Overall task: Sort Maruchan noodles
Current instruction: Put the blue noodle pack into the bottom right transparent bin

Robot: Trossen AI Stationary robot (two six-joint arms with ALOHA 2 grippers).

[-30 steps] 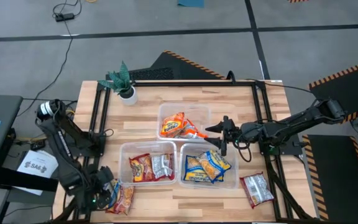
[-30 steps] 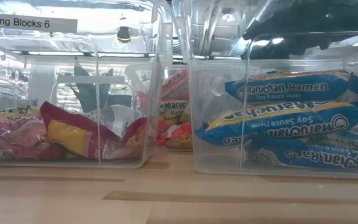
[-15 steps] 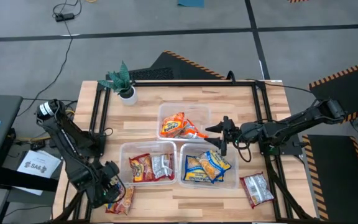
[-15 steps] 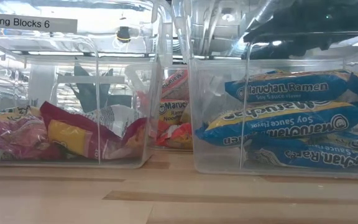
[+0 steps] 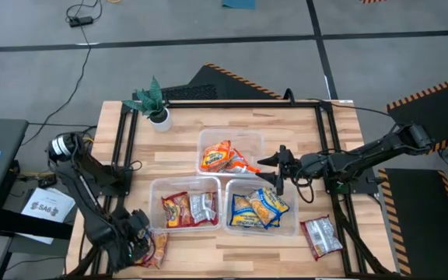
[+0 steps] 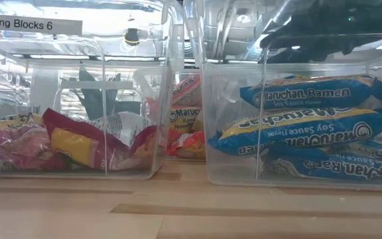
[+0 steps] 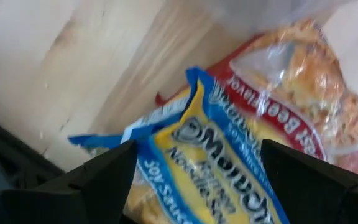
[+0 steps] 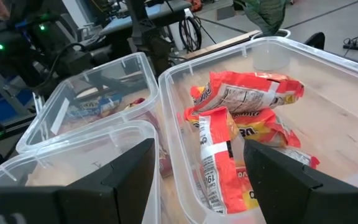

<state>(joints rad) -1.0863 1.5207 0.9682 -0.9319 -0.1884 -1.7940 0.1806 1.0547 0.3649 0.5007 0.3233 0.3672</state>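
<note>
Most packets binned. Left claw (image 7: 191, 186) spread over yellow-and-blue packet (image 7: 210, 155); silvery packet (image 5: 320, 236) left on bench (image 5: 185, 128). Right claw (image 8: 194, 180) spread, idle.

the left claw (image 5: 145, 247) has dropped lower onto the packets (image 5: 155, 250) at the table's near-left corner

Three tubs (image 5: 229, 140) mid-table holding packets (image 5: 222, 158); loose packet (image 5: 320, 236) right-front.

Tabletop is pale matt butcher-block wood (image 5: 185, 144) with visible plank seams. The 3 clear rectangular plastic tubs (image 5: 229, 136) are glossy and throw reflections. The crinkly plastic Maruchan noodle packets (image 6: 302, 126) look shiny, and the black frame rails (image 5: 123, 140) look like matt metal.
</note>
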